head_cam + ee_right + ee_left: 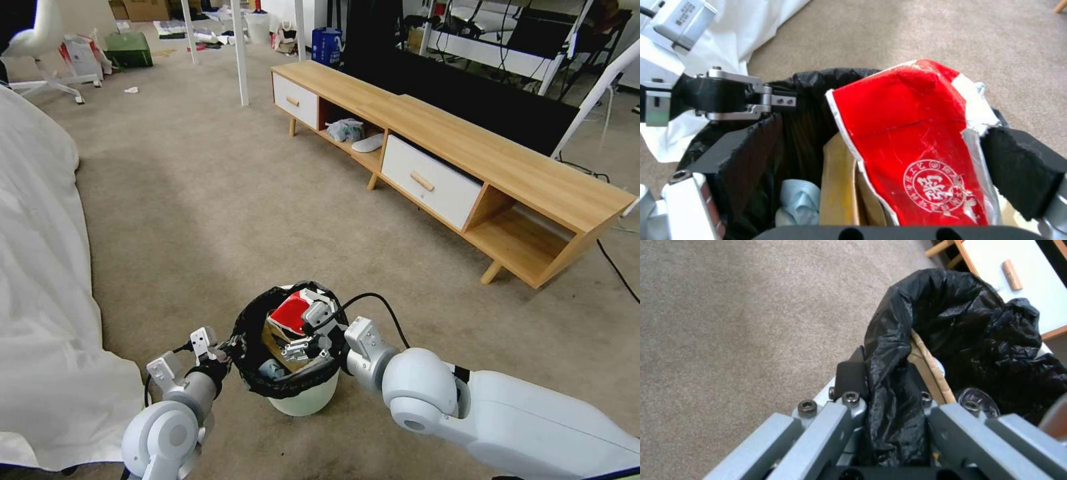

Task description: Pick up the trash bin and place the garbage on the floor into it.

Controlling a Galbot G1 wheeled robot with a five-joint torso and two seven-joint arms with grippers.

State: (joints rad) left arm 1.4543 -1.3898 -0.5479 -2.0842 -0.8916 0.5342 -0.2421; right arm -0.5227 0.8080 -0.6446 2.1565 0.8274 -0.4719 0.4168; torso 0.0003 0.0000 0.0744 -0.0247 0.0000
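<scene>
holding the trash bin [301, 399] by its near-left rim with the left gripper [223, 355], fingers [849, 376] clamped on the black bag folded over the edge. bin just in front of the robot, over the floor [200, 200], in the near middle of the scene; cannot tell if touching the carpet or lifted. reaching in over the bin's right side with the right gripper [310, 330], its padded fingers [1022, 166] apart, one on each side of the red-white packet [916, 140]; cannot tell if pressing it. packet standing tilted in the bin, sticking up past the rim. beside the packet, a brown paper bag [840, 190] and something pale blue [798, 196] lower down. a clear round thing [978, 400] in the bin too, near the left fingers. white sheet [40, 280] hanging down to the floor on the left. long wooden cabinet [460, 153] with white drawers on the right, farther off. more small litter [131, 89] lying far away on the carpet, top left.
</scene>
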